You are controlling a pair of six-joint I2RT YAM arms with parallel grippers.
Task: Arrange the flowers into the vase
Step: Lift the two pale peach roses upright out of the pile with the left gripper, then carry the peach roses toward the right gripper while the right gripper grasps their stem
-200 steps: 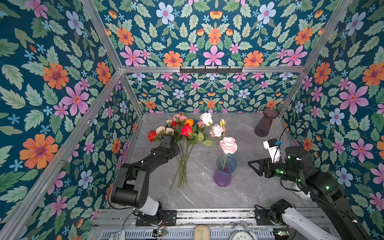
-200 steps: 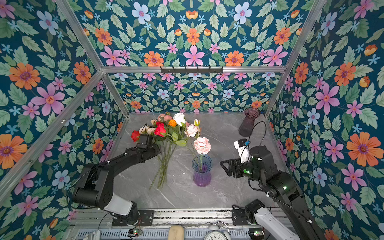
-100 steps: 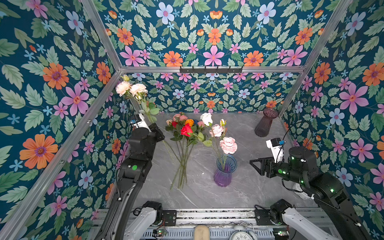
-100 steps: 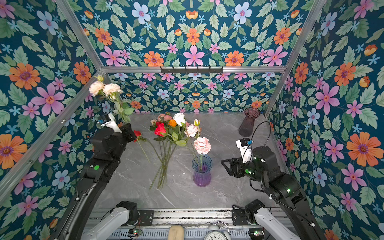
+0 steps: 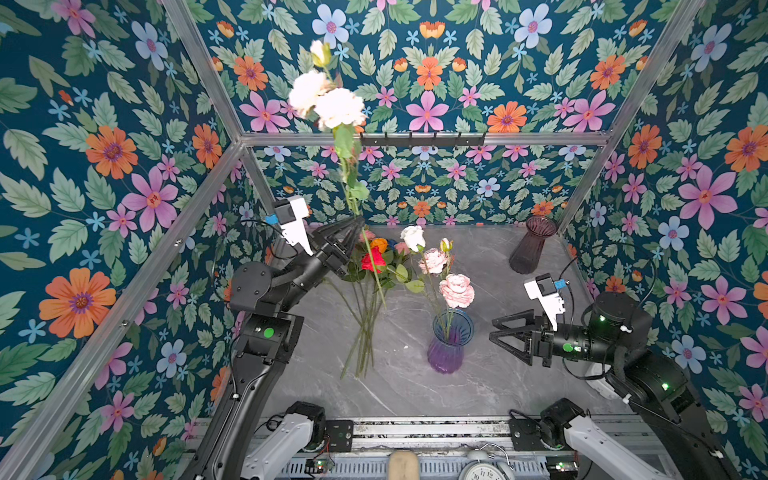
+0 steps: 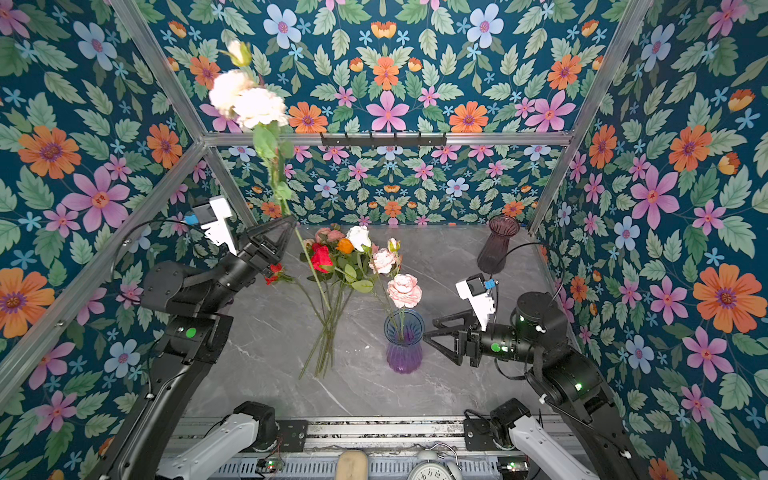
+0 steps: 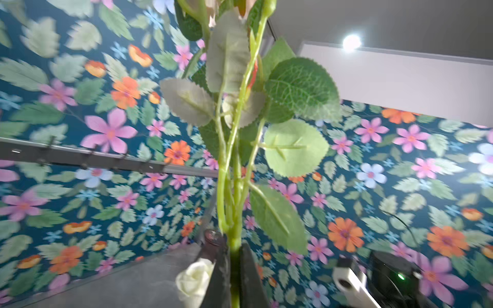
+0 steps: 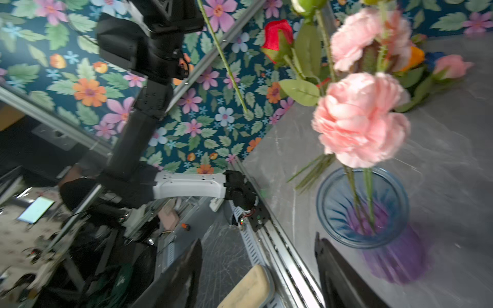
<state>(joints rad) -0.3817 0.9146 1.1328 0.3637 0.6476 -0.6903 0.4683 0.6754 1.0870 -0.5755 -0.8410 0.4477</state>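
Note:
In both top views my left gripper [image 5: 357, 223] [image 6: 291, 223] is shut on the green stem of a white flower [image 5: 328, 102] [image 6: 249, 102], which stands high above the table's back left. In the left wrist view the stem [image 7: 234, 160] runs between the closed fingers of that gripper [image 7: 234, 248]. The blue-purple glass vase [image 5: 451, 340] [image 6: 404, 340] [image 8: 362, 208] holds pink blooms [image 5: 457, 291] [image 8: 360, 120]. More flowers [image 5: 374, 257] [image 6: 328, 253] lie in a pile left of the vase. My right gripper [image 5: 494, 330] [image 6: 428, 330] [image 8: 258, 238] is open and empty, just right of the vase.
A dark purple vase [image 5: 532, 245] [image 6: 498, 243] stands empty at the back right corner. A black hook rail [image 5: 422, 139] crosses the back wall. A metal rail and a clock [image 5: 484, 469] line the table's front edge. Patterned walls close in three sides.
My left arm has lifted the white flower out of the pile and swung it up and toward the middle. My right gripper has narrowed slightly and stayed beside the vase.

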